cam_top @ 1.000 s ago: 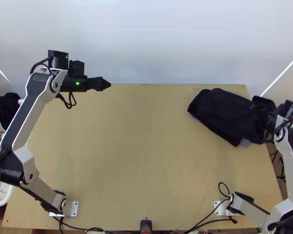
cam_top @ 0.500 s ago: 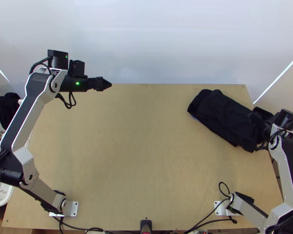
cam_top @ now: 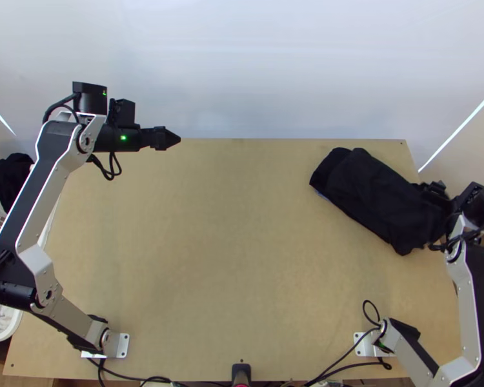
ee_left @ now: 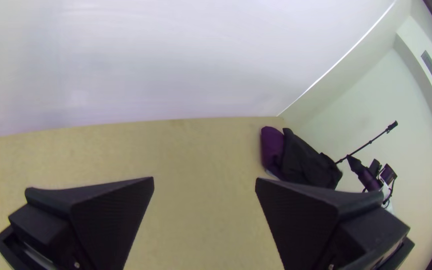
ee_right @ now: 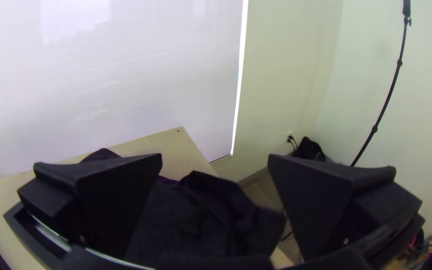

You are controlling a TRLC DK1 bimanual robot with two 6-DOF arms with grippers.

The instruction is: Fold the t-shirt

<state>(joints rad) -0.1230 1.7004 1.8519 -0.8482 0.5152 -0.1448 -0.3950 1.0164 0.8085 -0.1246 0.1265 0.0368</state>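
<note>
My left gripper (cam_top: 169,138) hangs over the table's far left part, away from any cloth. In the left wrist view the same gripper (ee_left: 204,185) has its fingers wide apart with nothing between them. A black garment (cam_top: 374,193) lies as a folded, rumpled bundle at the table's right edge; whether it is a t-shirt I cannot tell. At the bundle's right end is my right gripper (cam_top: 437,189). From its own wrist, the right gripper (ee_right: 215,162) stands open, and the dark cloth (ee_right: 191,220) shows loose between and below its fingers.
A white basket (cam_top: 15,322) with dark and white cloth stands off the table's left edge. Pale screens stand behind the wooden table (cam_top: 229,245). Cables run along its near edge. Beyond the right side are a thin black pole (ee_right: 388,95) and a dark bag (ee_right: 308,149).
The right arm has shifted toward the table's near side. The bundle's right end has come down and spread nearer, covering a light blue patch. My left gripper has moved slightly left.
</note>
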